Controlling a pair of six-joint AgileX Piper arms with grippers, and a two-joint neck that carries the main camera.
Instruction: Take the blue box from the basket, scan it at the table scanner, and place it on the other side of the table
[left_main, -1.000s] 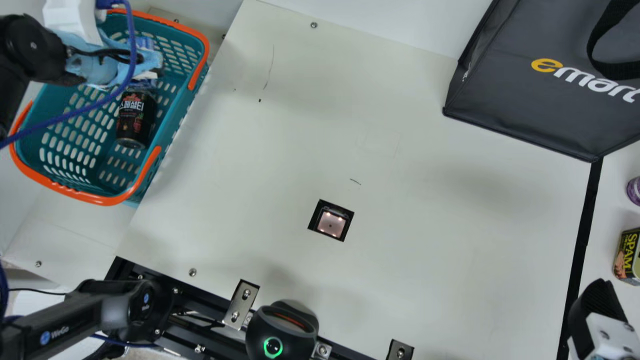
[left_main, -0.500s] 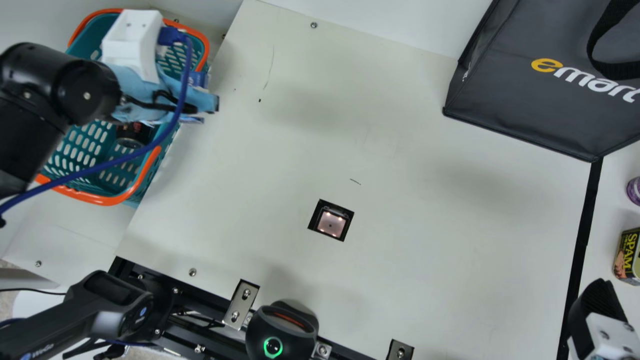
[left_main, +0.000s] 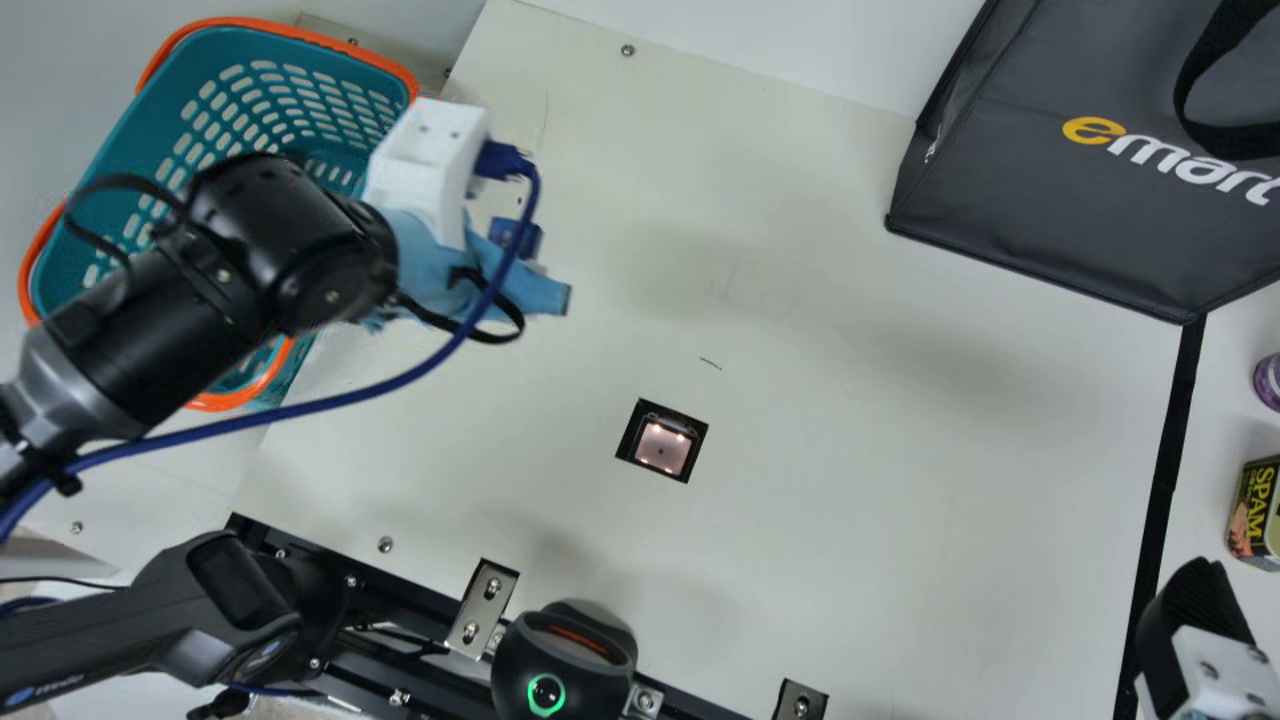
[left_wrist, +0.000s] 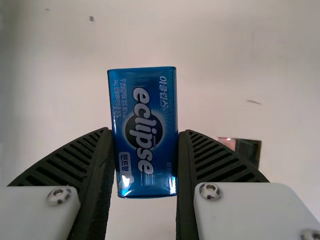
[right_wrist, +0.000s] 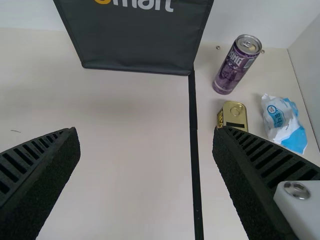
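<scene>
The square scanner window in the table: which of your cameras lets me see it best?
The main view: it looks down on the whole scanner window, dark frame and lit pane, with nothing in front. The left wrist view gives just a part, since a finger of my left gripper covers the rest.

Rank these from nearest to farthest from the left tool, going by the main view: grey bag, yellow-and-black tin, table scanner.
From the left tool:
1. Table scanner, set in the tabletop, below and right.
2. Grey bag, upper right.
3. Yellow-and-black tin, right edge, past the black strip.
</scene>
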